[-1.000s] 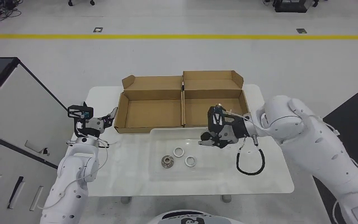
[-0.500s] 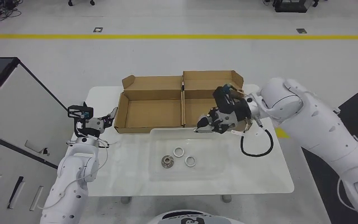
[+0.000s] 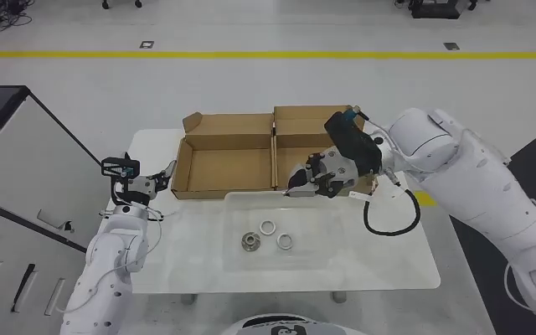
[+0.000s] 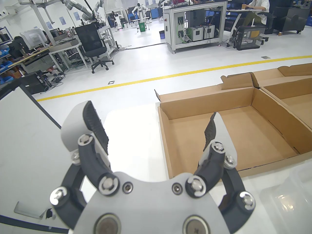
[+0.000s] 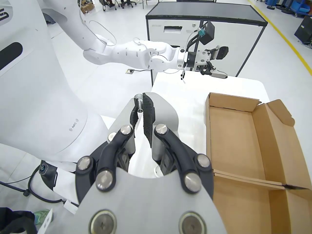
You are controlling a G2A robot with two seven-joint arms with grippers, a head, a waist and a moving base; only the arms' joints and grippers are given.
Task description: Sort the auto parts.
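Right pincer [image 5: 140,101] gripping bolt [image 5: 138,105] by near wall of right cardboard box [image 3: 318,113]; drop pending. Left pincer [image 4: 156,132] open, holding nothing. Three round parts [image 3: 268,227] in tray [image 3: 335,247], unsorted.

Overhead, two wrist views, cardboard boxes [image 3: 226,167] shared

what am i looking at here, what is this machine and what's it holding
It is a two-armed robot at a white table. One picture looks down from above the arms; the other two come from a camera on each wrist. On the table stand two open cardboard boxes, and a clear tray holds two rings and a flanged part. The right gripper is shut on a small threaded bolt by the boxes. The left gripper is open and holds nothing.
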